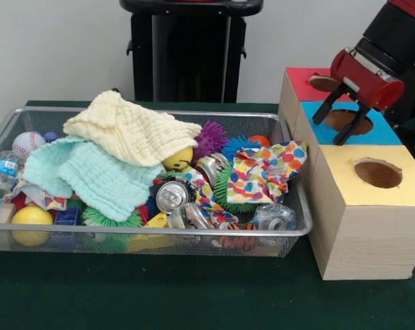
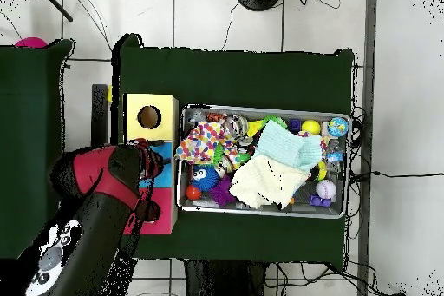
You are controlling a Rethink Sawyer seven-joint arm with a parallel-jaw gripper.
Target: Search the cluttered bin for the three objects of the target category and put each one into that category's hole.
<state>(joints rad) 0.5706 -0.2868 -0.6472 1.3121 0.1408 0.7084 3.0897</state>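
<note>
A green-covered table (image 1: 193, 302) is seen carrying a wire mesh bin (image 1: 290, 237) and, to its side, a row of three wooden boxes. The bin is heaped with clutter: a pale yellow cloth (image 1: 128, 127) is laid over a mint cloth (image 1: 90, 172), a dotted multicolour cloth (image 1: 262, 172) is draped at the end nearest the boxes, and crushed cans (image 1: 171, 196), spiky balls (image 1: 208, 139) and a baseball (image 1: 28, 143) are noted among the rest. The yellow-topped box (image 1: 362, 206), blue-topped box (image 1: 310, 127) and red-topped box (image 1: 296, 79) each show a round hole. The gripper (image 1: 334, 124) is held over the blue box's hole, its fingers spread apart and grasping nothing.
</note>
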